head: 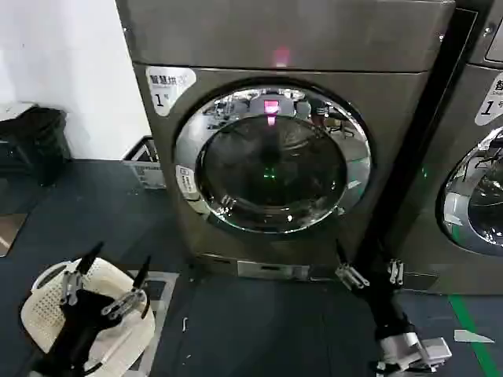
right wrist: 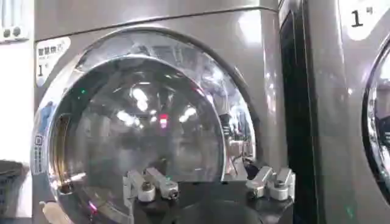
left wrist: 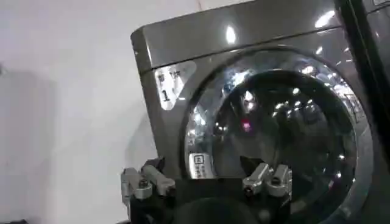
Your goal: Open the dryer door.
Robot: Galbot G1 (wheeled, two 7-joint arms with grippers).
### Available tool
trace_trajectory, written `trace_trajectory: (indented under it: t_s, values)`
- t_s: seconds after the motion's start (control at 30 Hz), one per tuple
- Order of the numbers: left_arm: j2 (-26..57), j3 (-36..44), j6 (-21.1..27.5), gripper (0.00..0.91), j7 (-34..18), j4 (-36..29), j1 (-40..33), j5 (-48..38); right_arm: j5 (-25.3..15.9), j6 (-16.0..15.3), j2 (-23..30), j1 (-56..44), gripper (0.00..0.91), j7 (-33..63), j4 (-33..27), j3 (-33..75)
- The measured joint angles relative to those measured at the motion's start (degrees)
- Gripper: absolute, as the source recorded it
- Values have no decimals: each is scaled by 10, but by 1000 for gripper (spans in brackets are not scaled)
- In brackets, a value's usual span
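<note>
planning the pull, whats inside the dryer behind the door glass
The dryer door is shut. Its dark glass mostly shows reflections and small lights; the drum's contents cannot be made out.

The head view looks forward and down from above at the dryer door (head: pixel 273 159), taking in the dark floor (head: pixel 259 330) and both arms low in front. The left wrist view faces the same door (left wrist: pixel 277 131) from low and off to one side, tilted, past the left gripper (left wrist: pixel 207 182). The right wrist view sits nearer, nearly square-on (the door (right wrist: pixel 143 125) spans most of it), behind the right gripper (right wrist: pixel 210 185). All three share that door.
</note>
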Motion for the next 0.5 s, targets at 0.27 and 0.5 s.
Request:
trace_trajectory:
  t_s: [0.27, 0.5]
  values:
    - [3, 6, 6, 907, 1, 10, -2, -2, 70, -22, -70, 78, 907, -46, -61, -9]
    - [5, 3, 12, 907, 12, 11, -4, -7, 104, -32, -153, 150, 907, -65, -109, -79]
